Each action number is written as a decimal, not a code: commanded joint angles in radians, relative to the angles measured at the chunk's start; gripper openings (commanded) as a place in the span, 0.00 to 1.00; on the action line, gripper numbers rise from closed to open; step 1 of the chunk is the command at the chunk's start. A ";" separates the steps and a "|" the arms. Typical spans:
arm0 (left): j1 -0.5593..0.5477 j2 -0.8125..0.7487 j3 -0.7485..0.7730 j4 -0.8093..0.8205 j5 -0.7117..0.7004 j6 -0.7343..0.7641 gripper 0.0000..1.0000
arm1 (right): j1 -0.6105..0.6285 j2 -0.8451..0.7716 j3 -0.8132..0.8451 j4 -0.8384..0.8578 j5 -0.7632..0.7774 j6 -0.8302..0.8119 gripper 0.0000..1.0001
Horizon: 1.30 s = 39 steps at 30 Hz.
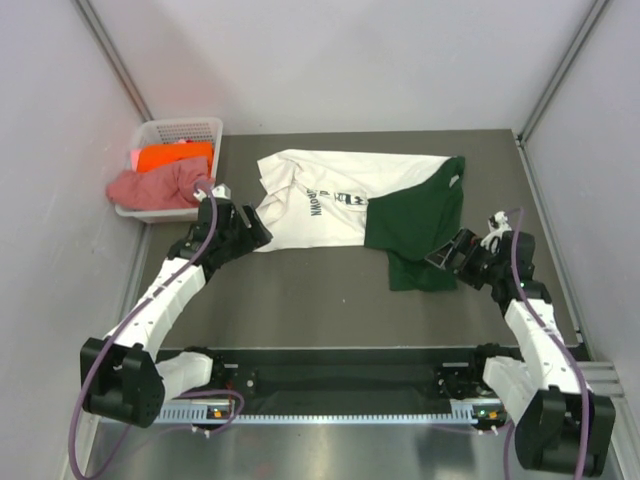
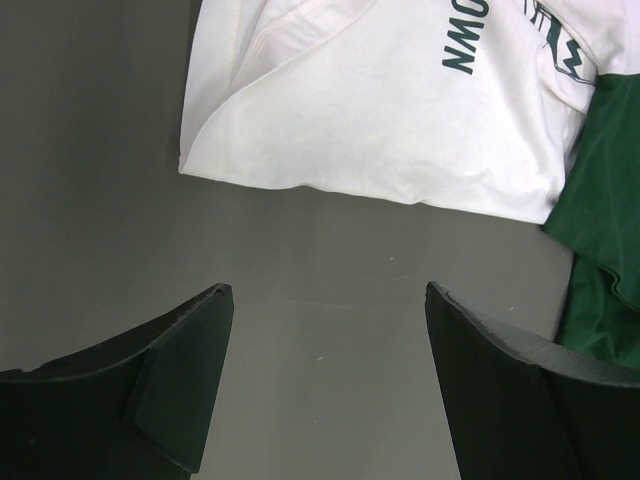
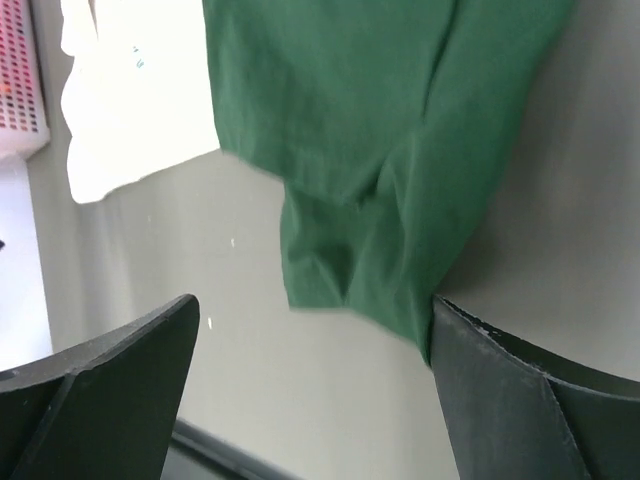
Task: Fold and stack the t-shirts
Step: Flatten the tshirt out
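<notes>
Shirt (image 1: 330,205) lies partly folded on the desk (image 1: 300,300). Left gripper (image 1: 256,230), wide and empty, just off its white edge; right gripper (image 1: 441,256), wide, beside the green hem. Basket (image 1: 190,124) back-left holds orange shirt (image 1: 172,157), pink shirt (image 1: 150,186).

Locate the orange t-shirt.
In the top view the orange t-shirt lies at the far left, inside the white basket, just behind the pink shirt heaped in the same basket.

There were 3 shirts: 1 white & green shirt (image 1: 320,205), 1 orange shirt (image 1: 172,157), 1 pink shirt (image 1: 150,187). There was 1 basket (image 1: 190,125) & 1 table (image 1: 320,300). There were 2 grippers: left gripper (image 2: 330,292) & right gripper (image 3: 315,300).
</notes>
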 commanded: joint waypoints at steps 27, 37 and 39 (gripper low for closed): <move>-0.003 0.071 -0.093 0.177 -0.081 -0.008 0.82 | 0.026 0.017 -0.059 -0.132 0.490 0.114 0.55; -0.003 0.059 -0.134 0.227 -0.102 -0.011 0.82 | 0.096 0.115 -0.077 -0.068 0.548 0.144 0.49; -0.003 0.065 -0.145 0.233 -0.103 -0.008 0.82 | 0.099 0.129 -0.077 -0.055 0.557 0.153 0.47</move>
